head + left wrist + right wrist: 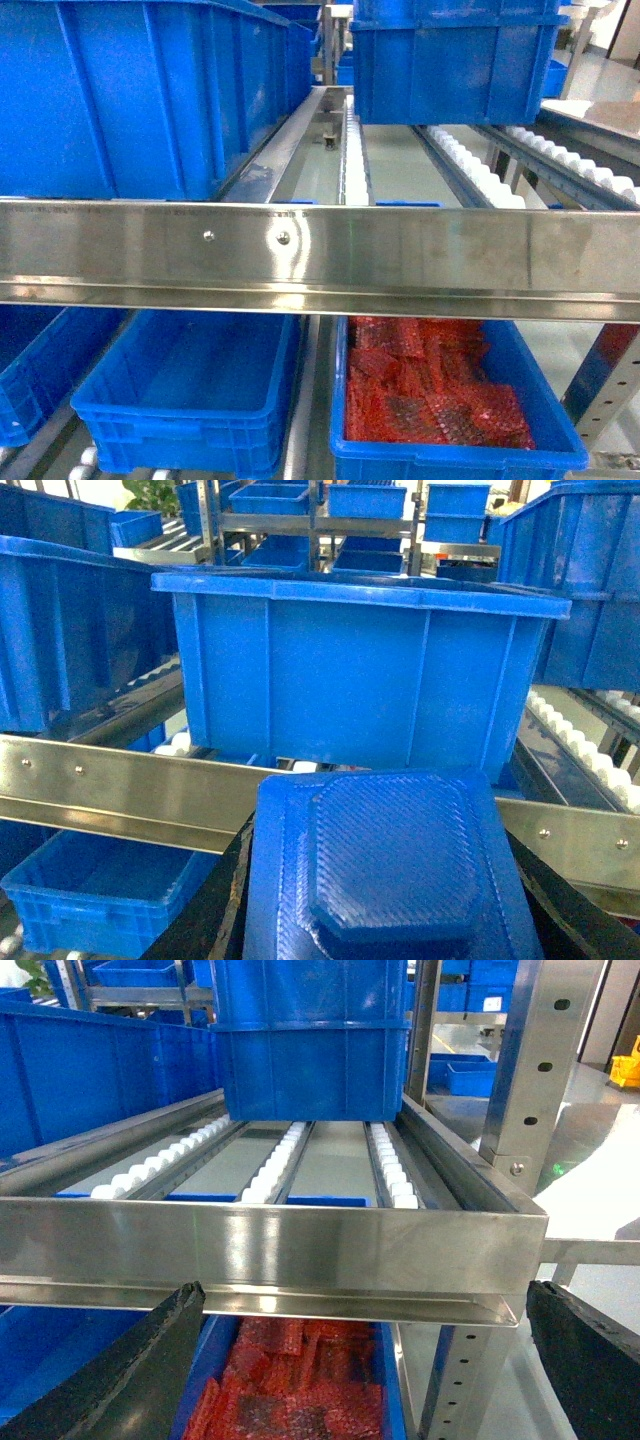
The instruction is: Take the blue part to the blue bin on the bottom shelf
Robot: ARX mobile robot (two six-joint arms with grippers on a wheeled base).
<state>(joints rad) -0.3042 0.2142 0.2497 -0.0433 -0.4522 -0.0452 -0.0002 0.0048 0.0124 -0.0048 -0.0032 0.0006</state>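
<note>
Riveted steel front rail (320, 255) hides rear of both blue plastic bins (190, 400). Right gripper (360, 1360) jaws wide apart, empty; left gripper's jaws indiscernible.

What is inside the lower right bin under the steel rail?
The bin holds red bubble wrap. The rail hides its back part, and anything beneath the wrap is covered.
</note>
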